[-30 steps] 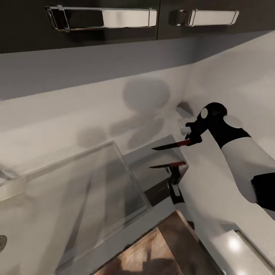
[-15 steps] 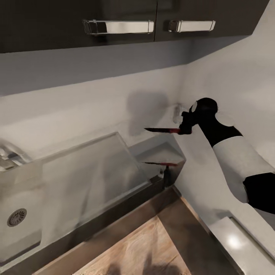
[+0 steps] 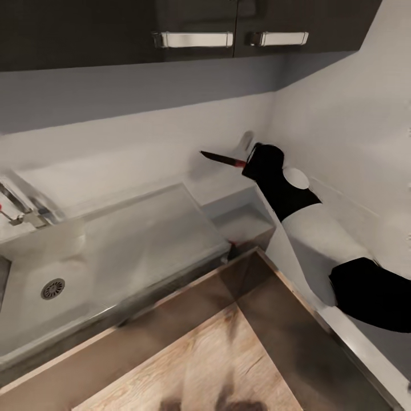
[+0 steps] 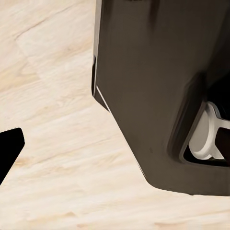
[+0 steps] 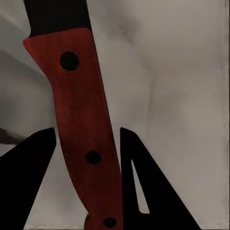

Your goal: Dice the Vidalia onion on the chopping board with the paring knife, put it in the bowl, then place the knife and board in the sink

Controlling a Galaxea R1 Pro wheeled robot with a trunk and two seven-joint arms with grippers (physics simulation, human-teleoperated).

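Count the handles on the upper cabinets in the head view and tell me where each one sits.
2. The left cabinet handle sits on the left door, just left of the seam between doors; the right cabinet handle sits just right of it. More may lie beyond the frame.

One paring knife (image 3: 221,159), one sink (image 3: 34,297) with one drain (image 3: 52,288), one tap (image 3: 23,208), two cabinet handles (image 3: 194,39).

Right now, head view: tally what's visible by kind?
Paring knife: 1, in the right gripper
Sink: 1
Tap: 1
Drain: 1
Cabinet handles: 2
Total: 6
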